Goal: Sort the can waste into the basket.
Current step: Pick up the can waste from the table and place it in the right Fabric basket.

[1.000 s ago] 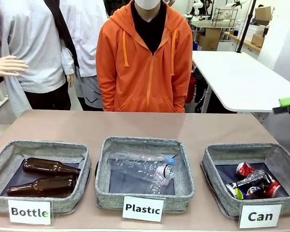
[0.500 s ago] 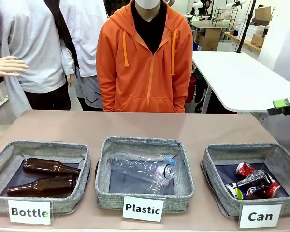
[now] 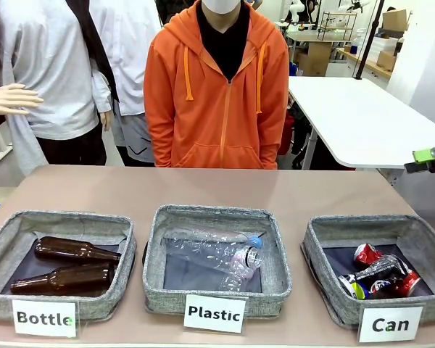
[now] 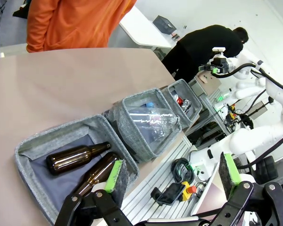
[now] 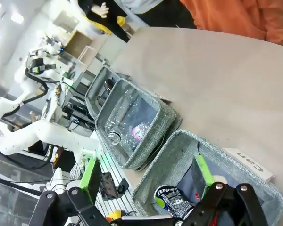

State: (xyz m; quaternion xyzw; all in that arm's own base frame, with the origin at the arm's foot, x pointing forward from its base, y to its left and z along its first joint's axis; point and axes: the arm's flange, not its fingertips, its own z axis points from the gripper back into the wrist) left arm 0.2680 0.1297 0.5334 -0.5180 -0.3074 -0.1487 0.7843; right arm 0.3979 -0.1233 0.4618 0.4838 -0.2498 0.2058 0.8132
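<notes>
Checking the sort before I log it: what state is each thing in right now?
Can basket: holds the crushed cans.
Crushed red can: lying in the Can basket.
Dark can: lying in the Can basket, on its side.
Plastic basket: holds two clear plastic bottles, lying down.
Bottle basket: holds two brown glass bottles, lying down.
Left claw: open, empty.
Right claw: open, empty, above the Can basket.

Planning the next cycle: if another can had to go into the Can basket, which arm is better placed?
Likely the right. The right gripper hangs open above the Can basket, cans already inside. The left gripper hangs open by the Bottle basket at the far end.
</notes>
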